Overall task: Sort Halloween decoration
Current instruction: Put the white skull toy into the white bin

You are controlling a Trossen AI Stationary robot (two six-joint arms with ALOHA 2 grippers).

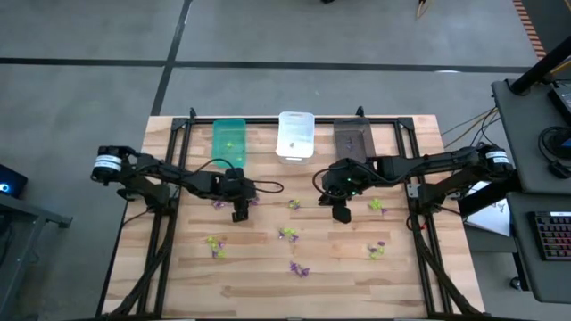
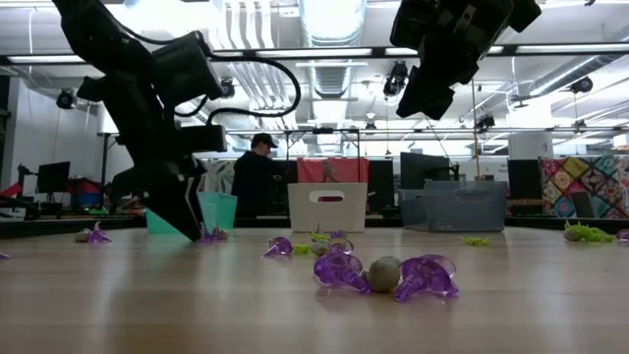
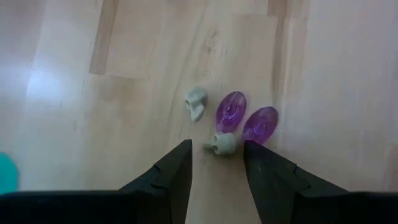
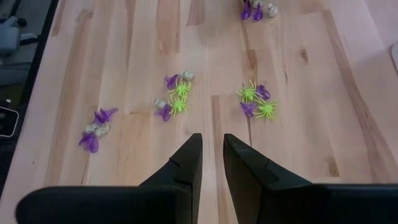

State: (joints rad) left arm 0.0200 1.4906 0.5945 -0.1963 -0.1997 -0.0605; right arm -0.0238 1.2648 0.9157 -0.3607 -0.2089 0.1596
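The Halloween decoration lies scattered over the wooden table as tiny purple, yellow-green and greyish trinkets (image 1: 287, 234). My left gripper (image 1: 239, 212) hangs low over the table's left half, pointing steeply down, open. In the left wrist view a greyish trinket (image 3: 224, 144) lies on the wood between my left gripper's (image 3: 217, 152) fingertips, untouched. Just beyond it lie two purple trinkets (image 3: 231, 112) and another greyish one (image 3: 196, 102). My right gripper (image 1: 342, 212) hangs high above the table (image 2: 452, 49). Its fingers (image 4: 212, 149) stand a narrow gap apart with nothing between them.
Three bins stand side by side at the table's far edge: green (image 1: 228, 141), white (image 1: 295, 134) and dark grey (image 1: 351, 138). Clusters of trinkets lie near the table's middle (image 4: 180, 93) and right (image 4: 256, 99). A person (image 2: 257, 177) stands in the room beyond.
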